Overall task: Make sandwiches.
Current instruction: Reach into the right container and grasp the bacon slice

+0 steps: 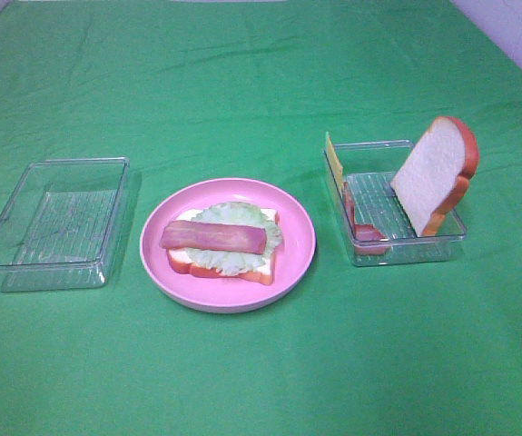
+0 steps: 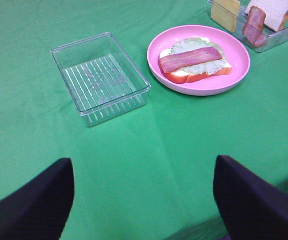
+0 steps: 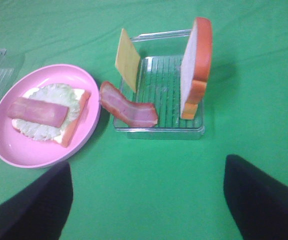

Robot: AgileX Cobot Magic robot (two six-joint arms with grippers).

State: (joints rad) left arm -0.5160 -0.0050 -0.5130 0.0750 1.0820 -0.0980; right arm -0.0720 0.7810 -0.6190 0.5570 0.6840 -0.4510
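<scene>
Half-built sandwich (image 1: 225, 243) sits on a round pink plate (image 1: 299, 232) just below the middle of the overhead frame: a bottom bread slice (image 1: 262, 269) with white crumb and an orange-brown crust, a crinkly pale green lettuce leaf (image 1: 229, 262) over it, and a flat pink ham strip (image 1: 212, 238) lying lengthwise on top. Everything looks like smooth molded toy plastic. To the right of the plate, near it but not touching, there's the right clear tray (image 1: 406, 250), a rectangular see-through one with a ribbed floor. A second bread slice (image 1: 428, 177) stands on edge in it, leaning toward the upper right and sticking well above the rim. A thin yellow cheese square (image 1: 333, 162) stands upright against the tray's wall on the plate side, and a spare ham strip (image 1: 368, 233) slumps at that same wall, curved. On the left of the frame sits the left clear tray (image 1: 38, 265), same ribbed style, just beside the plate. The desk (image 1: 242, 91) is covered in a slightly wrinkled green cloth. The left end effector (image 2: 144, 200) and the right end effector (image 3: 146, 200) both have their black fingers spread wide and aren't gripping anything, and both hang over bare cloth, well short of the plate and trays.
</scene>
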